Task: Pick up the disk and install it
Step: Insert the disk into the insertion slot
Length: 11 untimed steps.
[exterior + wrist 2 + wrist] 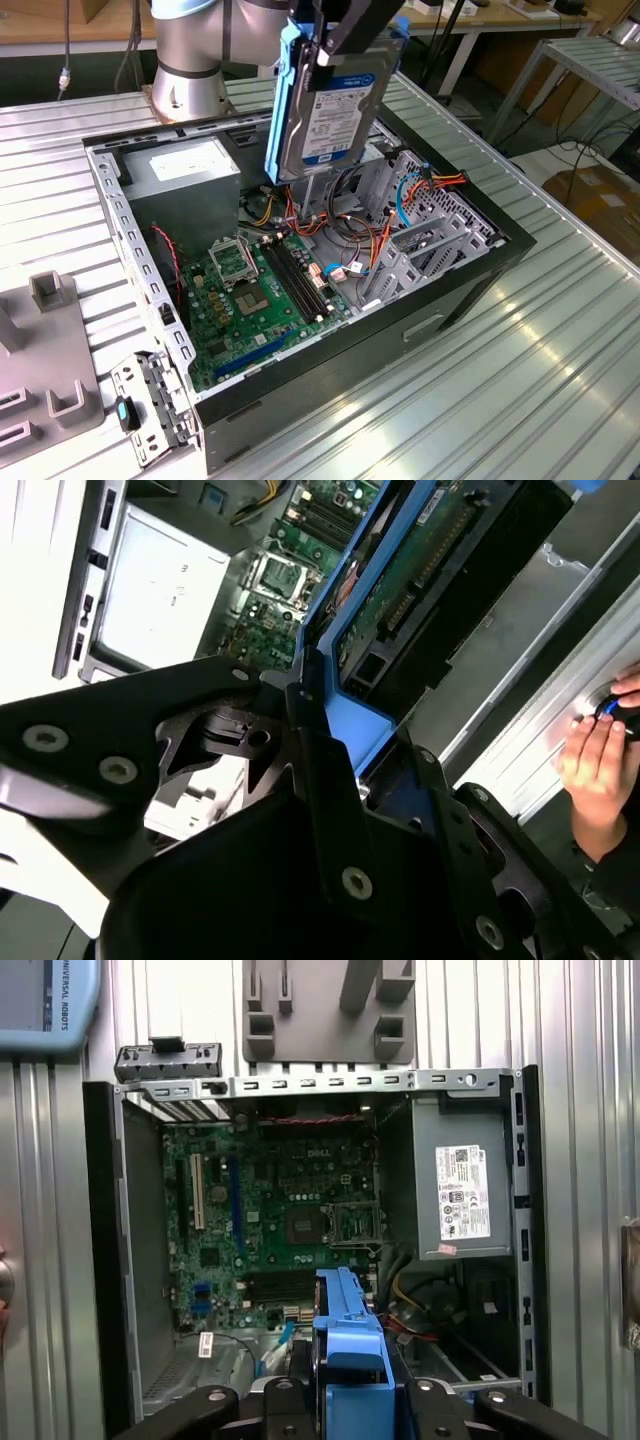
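Above the open computer case (470, 290), the gripper (335, 55) is clamped on the disk (335, 105). It pinches the upper end, so the slab hangs tilted over the interior and touches nothing below.

Step in hand, as I judge it: carrying the disk toward its bay in the metal drive cage (420, 235), on the exterior view's right side of the case. To do this well:
- keep the disk's long edges parallel to the bay;
- keep the pinch on the bracket, not the exposed board;
- keep clear of the loose orange and red cables (375, 245) directly beneath.

Materials:
- Disk: smooth grey metal lid with a paper label, framed in glossy bright blue plastic. The second wrist view shows its green circuit board underside.
- Case: black outer walls with a perforated bare steel frame.
- Motherboard (280, 1210): green, densely populated, with a square socket.
- Power supply (460, 1190): plain grey sheet-metal box.
- Table (540, 390): ribbed aluminium with a dull sheen.

A person's hand (600, 755) rests at the table's edge in the second wrist view.
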### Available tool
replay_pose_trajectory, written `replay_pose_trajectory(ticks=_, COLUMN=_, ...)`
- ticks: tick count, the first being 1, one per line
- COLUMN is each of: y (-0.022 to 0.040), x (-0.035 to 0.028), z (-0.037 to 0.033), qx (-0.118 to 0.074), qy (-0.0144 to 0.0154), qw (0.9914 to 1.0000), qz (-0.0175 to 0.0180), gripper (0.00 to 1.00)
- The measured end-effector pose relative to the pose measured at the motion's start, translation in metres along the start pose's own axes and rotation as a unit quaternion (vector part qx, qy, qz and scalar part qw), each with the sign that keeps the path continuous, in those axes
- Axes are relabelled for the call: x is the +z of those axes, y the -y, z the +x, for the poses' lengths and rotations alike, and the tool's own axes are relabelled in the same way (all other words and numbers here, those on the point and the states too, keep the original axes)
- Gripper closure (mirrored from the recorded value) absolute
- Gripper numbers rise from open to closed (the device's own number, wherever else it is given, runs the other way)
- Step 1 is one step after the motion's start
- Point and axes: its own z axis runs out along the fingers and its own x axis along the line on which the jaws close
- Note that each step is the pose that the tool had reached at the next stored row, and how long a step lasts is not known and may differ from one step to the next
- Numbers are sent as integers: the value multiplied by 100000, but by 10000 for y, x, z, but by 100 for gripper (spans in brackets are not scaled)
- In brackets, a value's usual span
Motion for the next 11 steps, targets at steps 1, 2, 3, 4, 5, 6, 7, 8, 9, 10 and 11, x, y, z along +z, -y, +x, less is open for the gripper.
replay_pose_trajectory(ticks=1, y=7, x=4, z=34, qx=1, qy=-3, qw=100000, qz=-3, gripper=63)
replay_pose_trajectory(ticks=2, y=14, x=9, z=72, qx=1, qy=4, qw=100000, qz=1, gripper=63)
replay_pose_trajectory(ticks=3, y=20, x=15, z=114, qx=1, qy=7, qw=100000, qz=3, gripper=63)
replay_pose_trajectory(ticks=4, y=30, x=22, z=181, qx=4, qy=-4, qw=100000, qz=-1, gripper=63)
replay_pose_trajectory(ticks=5, y=43, x=33, z=260, qx=3, qy=7, qw=100000, qz=1, gripper=63)
replay_pose_trajectory(ticks=6, y=51, x=38, z=298, qx=2, qy=1, qw=100000, qz=-1, gripper=63)
replay_pose_trajectory(ticks=7, y=61, x=44, z=335, qx=1, qy=2, qw=100000, qz=0, gripper=63)
replay_pose_trajectory(ticks=8, y=92, x=58, z=399, qx=3, qy=7, qw=100000, qz=-3, gripper=63)
replay_pose_trajectory(ticks=9, y=114, x=64, z=421, qx=3, qy=-6, qw=100000, qz=-15, gripper=63)
replay_pose_trajectory(ticks=10, y=136, x=71, z=438, qx=5, qy=-4, qw=100000, qz=-20, gripper=63)
replay_pose_trajectory(ticks=11, y=159, x=81, z=449, qx=4, qy=6, qw=100000, qz=-17, gripper=63)
